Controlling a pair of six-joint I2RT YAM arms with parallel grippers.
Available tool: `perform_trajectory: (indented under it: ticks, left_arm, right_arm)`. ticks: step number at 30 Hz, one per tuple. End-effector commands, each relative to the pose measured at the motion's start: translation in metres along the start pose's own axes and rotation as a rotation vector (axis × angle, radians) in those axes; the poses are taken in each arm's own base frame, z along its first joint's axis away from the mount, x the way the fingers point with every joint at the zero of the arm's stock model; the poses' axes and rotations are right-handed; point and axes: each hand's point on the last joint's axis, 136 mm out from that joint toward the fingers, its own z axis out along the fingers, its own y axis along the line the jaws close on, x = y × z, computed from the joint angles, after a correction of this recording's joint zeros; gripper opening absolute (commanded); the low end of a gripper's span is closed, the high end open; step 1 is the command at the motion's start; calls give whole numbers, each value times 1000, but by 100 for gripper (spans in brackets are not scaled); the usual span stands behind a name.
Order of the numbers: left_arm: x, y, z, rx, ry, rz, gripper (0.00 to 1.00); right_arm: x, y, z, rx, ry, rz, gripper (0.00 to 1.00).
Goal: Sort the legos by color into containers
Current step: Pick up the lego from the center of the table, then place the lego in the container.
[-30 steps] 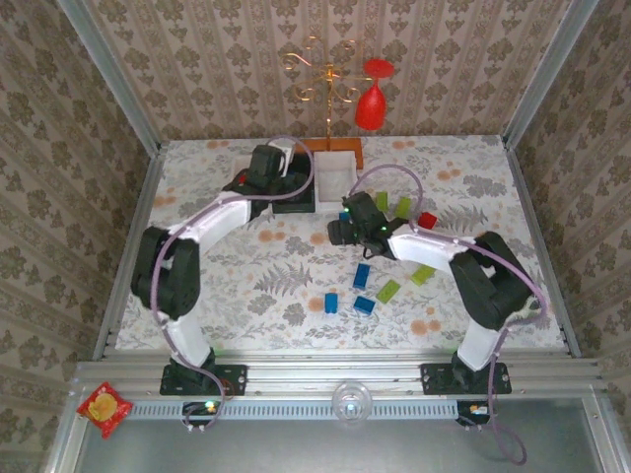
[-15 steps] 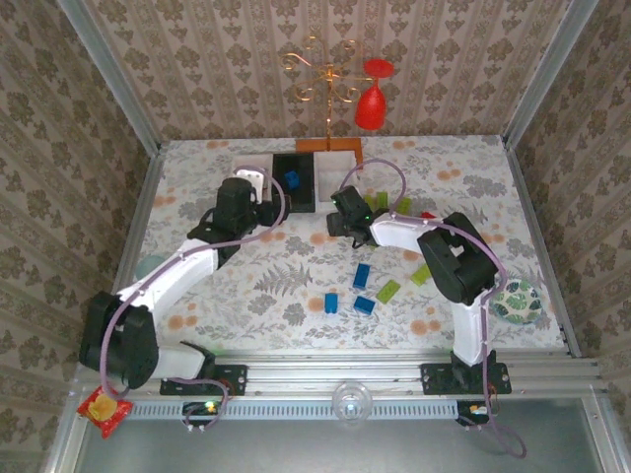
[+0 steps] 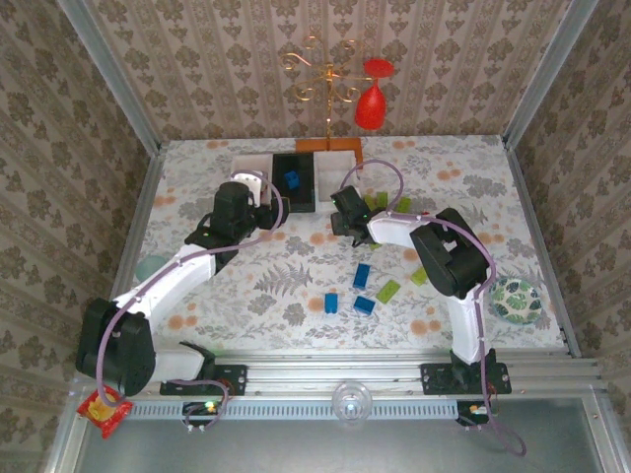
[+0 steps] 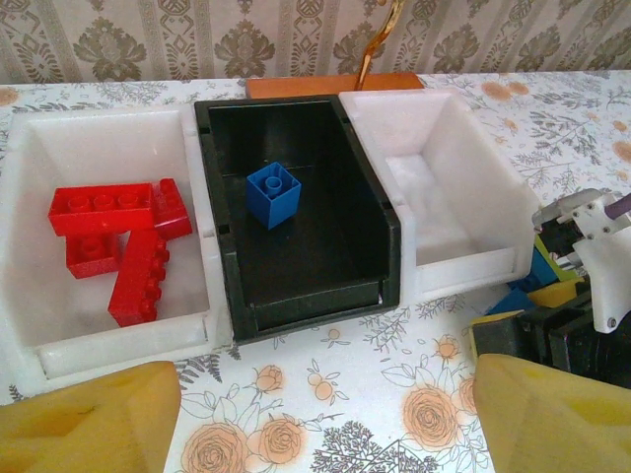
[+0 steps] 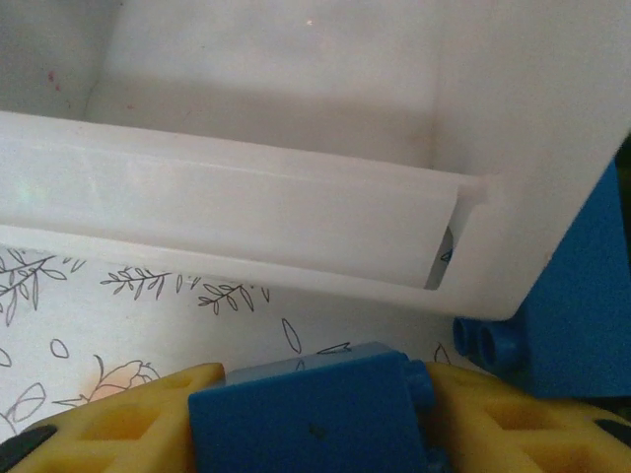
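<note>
The three bins stand joined in a row at the upper middle of the top view, just in front of the orange-brown stand base [image 3: 330,146]. In the left wrist view, the left white bin [image 4: 25,177] holds several red bricks [image 4: 102,208], lying flat and partly overlapping. The black bin [image 4: 296,281] in the middle holds one blue square brick [image 4: 273,194], hollow underside up, toward its back. The right white bin [image 4: 424,187] shows its white floor.

The left tool [image 4: 320,434] hangs in front of the bins, its yellow fingers [image 4: 89,419] spread wide with nothing between them. The right tool [image 5: 315,434] sits at the front corner of the right white bin, its yellow pads [image 5: 128,419] closed narrow on a blue brick [image 5: 311,414]. A second blue brick [image 5: 572,315] lies just beside it, at the right edge of that frame. Loose blue bricks [image 3: 361,275] and lime green bricks [image 3: 388,290] lie on the tabletop [image 3: 246,286], lower right of the bins.

A second ago the left tool was over the black bin and partly hid it. It has since drawn back to the lower left, leaving the bin and its brick uncovered. The right tool was already by the white bin and has come down lower there. Its arm has swung clear of a patterned bowl [image 3: 516,299] at the right.
</note>
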Motion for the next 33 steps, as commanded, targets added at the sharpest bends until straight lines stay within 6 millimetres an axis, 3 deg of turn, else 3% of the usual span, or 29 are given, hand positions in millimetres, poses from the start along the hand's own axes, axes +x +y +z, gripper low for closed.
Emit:
perform_trajectory:
  ticks: [1, 6, 7, 11, 13, 19, 24, 27, 30, 33]
  left_arm:
    - [3, 2, -5, 3, -2, -2, 79]
    - [18, 0, -9, 27, 21, -34, 80]
    - [20, 12, -10, 7, 19, -58, 80]
    - [29, 27, -17, -20, 9, -101, 80]
    - [30, 37, -21, -45, -7, -126, 80]
    - [34, 47, -31, -68, -20, -157, 82]
    - [36, 47, -40, -63, -19, -155, 83]
    - [35, 42, -44, -40, -20, -157, 83]
    - [36, 38, -48, -22, -4, -151, 84]
    - [38, 39, -53, -30, 4, -142, 86]
  right_arm:
    - [-4, 7, 5, -40, -17, -38, 47]
    - [-10, 27, -27, -169, -56, -58, 42]
    - [-14, 35, -37, -209, -73, -57, 42]
    - [-43, 73, -76, -382, -166, -14, 41]
    - [-59, 89, -84, -439, -206, 19, 41]
    - [-105, 120, -64, -483, -243, 76, 41]
    - [-128, 138, -36, -474, -251, 68, 43]
    - [-136, 142, -19, -444, -243, 39, 51]
    - [-148, 143, -19, -454, -250, 28, 60]
    - [-162, 141, -39, -462, -289, 10, 69]
